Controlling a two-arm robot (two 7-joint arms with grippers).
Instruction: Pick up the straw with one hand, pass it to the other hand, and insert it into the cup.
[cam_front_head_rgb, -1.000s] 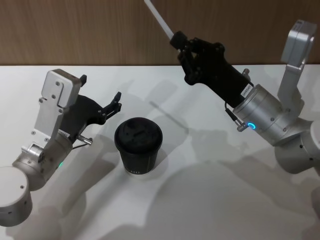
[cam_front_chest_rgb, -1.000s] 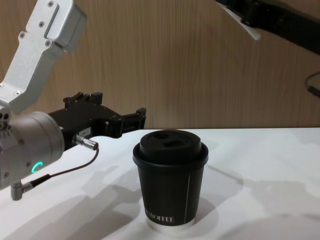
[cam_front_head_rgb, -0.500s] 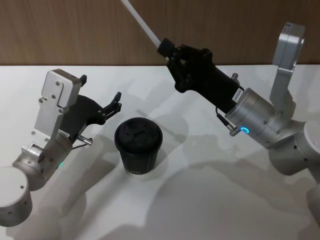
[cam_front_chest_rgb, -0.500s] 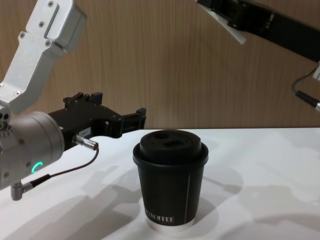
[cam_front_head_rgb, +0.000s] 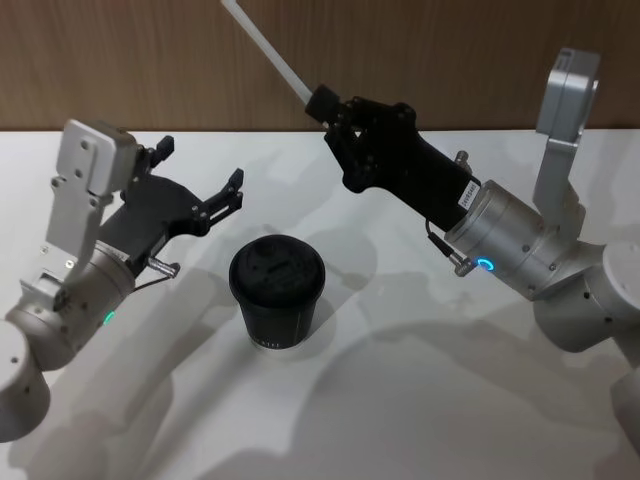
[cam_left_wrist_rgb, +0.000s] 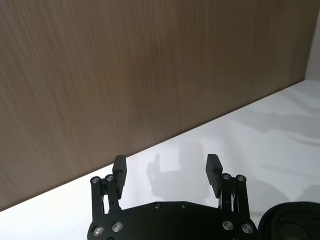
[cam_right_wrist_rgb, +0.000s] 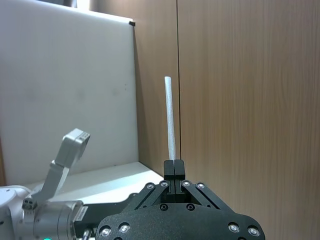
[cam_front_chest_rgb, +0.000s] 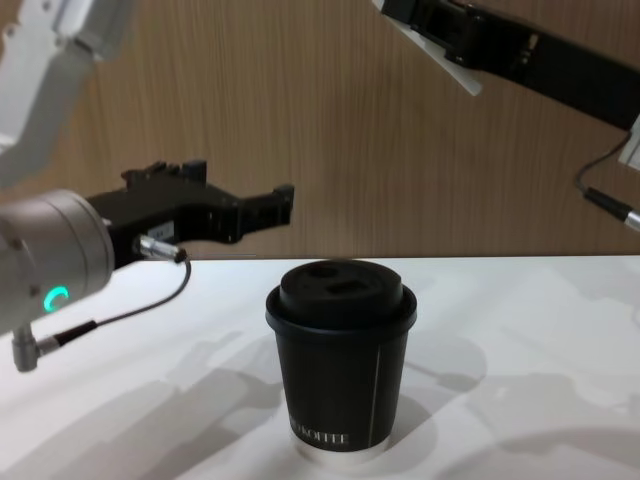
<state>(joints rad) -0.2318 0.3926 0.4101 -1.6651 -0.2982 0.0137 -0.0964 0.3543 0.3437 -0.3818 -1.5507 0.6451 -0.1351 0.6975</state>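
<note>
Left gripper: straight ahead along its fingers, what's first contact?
Probably the wood wall. The left gripper, fingers open, points over the table; the cup sits off to one side. Depth is unclear.

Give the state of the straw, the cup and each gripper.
Straw: held up in the air, tilted, not in the cup.
Cup: upright on the table, lid on.
Right gripper: shut on the straw's lower end.
Left gripper: open, empty, raised beside the cup.
</note>
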